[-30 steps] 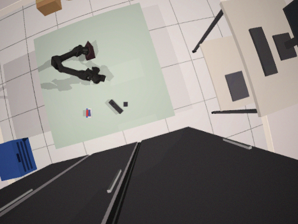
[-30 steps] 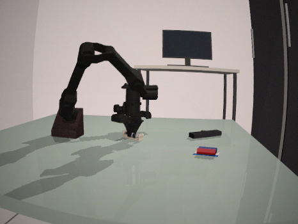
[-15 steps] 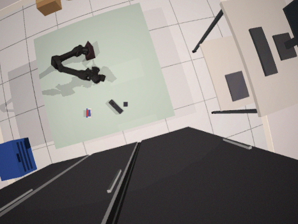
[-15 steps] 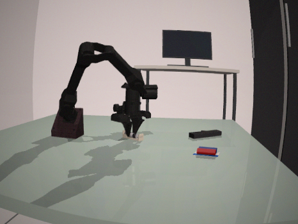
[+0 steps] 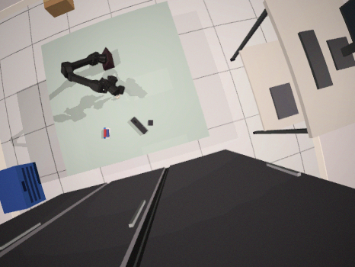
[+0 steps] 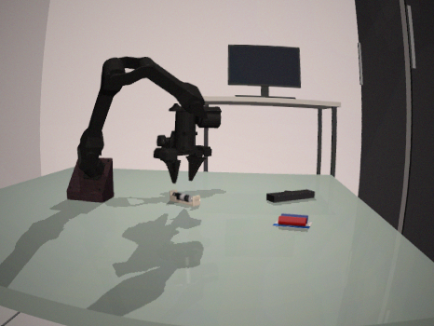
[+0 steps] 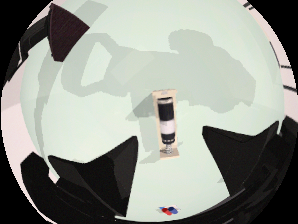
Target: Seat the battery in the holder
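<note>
While my pincer (image 6: 182, 181) (image 7: 170, 135) hangs open above, the battery (image 6: 182, 196) (image 7: 166, 119) lies lengthwise in the holder (image 6: 196, 201) (image 7: 175, 110); release looks done, so next I should keep clear, touching nothing.

Soft, slightly blurry light, with broad grey shadows and faint glassy reflections.
</note>
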Controlling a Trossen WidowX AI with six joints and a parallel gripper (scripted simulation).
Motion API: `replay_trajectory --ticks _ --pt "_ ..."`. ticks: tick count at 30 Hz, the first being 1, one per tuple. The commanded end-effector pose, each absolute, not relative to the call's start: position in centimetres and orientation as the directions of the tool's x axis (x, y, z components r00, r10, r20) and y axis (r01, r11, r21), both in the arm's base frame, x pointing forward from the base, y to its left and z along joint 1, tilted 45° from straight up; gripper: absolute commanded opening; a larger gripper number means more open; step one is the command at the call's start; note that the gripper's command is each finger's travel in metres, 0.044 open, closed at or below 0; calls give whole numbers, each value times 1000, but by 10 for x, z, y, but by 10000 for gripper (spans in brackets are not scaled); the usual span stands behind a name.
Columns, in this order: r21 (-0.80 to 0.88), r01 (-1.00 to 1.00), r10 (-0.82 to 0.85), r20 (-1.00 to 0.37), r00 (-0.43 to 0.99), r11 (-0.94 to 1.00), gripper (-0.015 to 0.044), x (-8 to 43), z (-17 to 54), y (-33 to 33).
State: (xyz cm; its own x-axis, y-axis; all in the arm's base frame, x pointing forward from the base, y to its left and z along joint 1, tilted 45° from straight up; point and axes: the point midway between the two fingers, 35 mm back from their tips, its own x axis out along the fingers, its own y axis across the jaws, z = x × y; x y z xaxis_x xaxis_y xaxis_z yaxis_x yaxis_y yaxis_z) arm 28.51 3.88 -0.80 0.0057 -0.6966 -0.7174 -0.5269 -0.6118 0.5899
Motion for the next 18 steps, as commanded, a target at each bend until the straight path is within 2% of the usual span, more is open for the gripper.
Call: replay_trajectory --ticks 1,2,18 --pt "581 -530 -691 -723 12 -617 425 283 15 62" --pt "581 -530 -691 -723 12 -617 440 284 16 63" --pt "581 -530 -691 -723 12 -617 440 284 16 64"
